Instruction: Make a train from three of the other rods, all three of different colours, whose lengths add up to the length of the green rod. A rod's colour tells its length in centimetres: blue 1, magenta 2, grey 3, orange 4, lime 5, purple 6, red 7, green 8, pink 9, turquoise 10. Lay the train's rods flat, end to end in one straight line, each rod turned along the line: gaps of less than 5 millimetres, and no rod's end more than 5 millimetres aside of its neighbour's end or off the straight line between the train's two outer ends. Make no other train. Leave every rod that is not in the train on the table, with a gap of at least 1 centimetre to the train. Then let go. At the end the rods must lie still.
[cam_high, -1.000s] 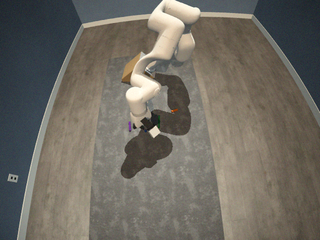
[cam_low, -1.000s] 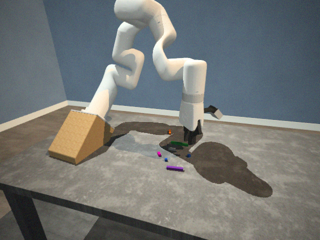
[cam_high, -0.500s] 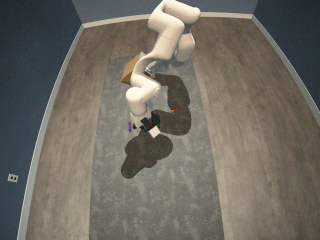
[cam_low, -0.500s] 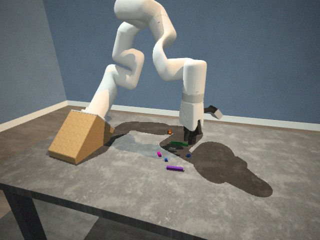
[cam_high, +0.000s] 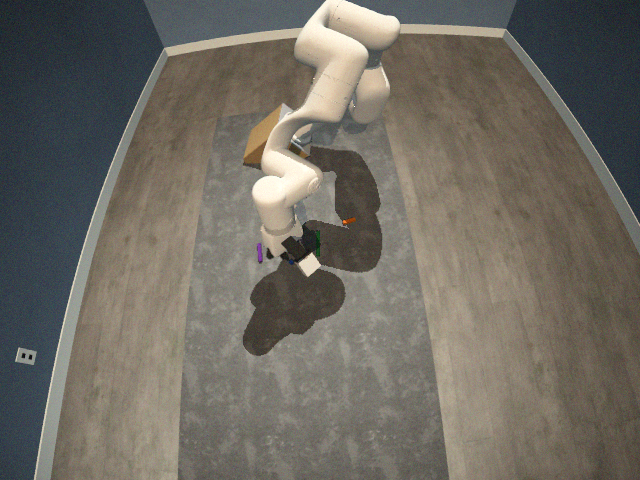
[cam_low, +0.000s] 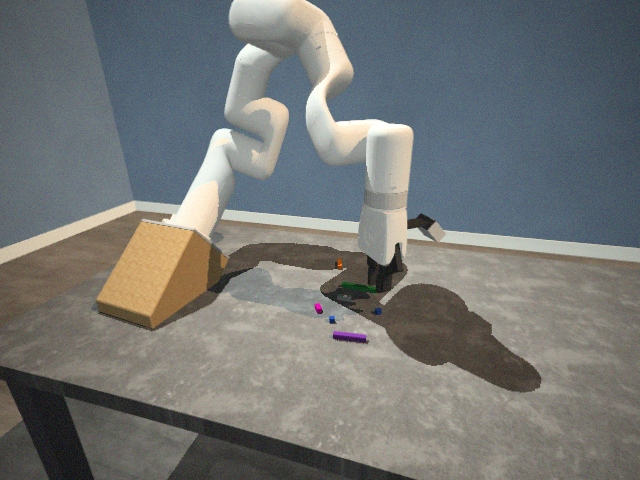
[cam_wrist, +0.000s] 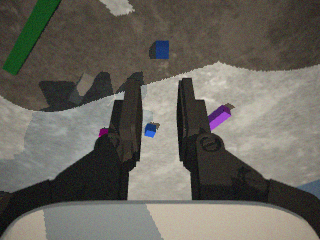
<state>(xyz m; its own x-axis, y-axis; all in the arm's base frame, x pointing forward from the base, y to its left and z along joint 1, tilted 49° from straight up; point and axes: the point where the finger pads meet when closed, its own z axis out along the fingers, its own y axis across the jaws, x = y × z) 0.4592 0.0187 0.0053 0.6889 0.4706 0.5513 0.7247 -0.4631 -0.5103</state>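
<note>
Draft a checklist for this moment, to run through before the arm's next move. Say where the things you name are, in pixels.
1. Gripper (cam_high: 279, 255) (cam_low: 381, 289) (cam_wrist: 159, 96) empty: ok, fingers partly apart.
2. Green rod (cam_high: 317, 243) (cam_low: 356, 286) (cam_wrist: 30, 40) lying on the table: ok.
3. Orange rod (cam_high: 348, 221) (cam_low: 339, 264) in view: ok.
4. A blue rod available: ok, two lie apart.
5. Grey rod located: cannot tell; nothing stands out surely against the grey table.
6. Three-rod train laid: not ok, coloured rods scattered.
</note>
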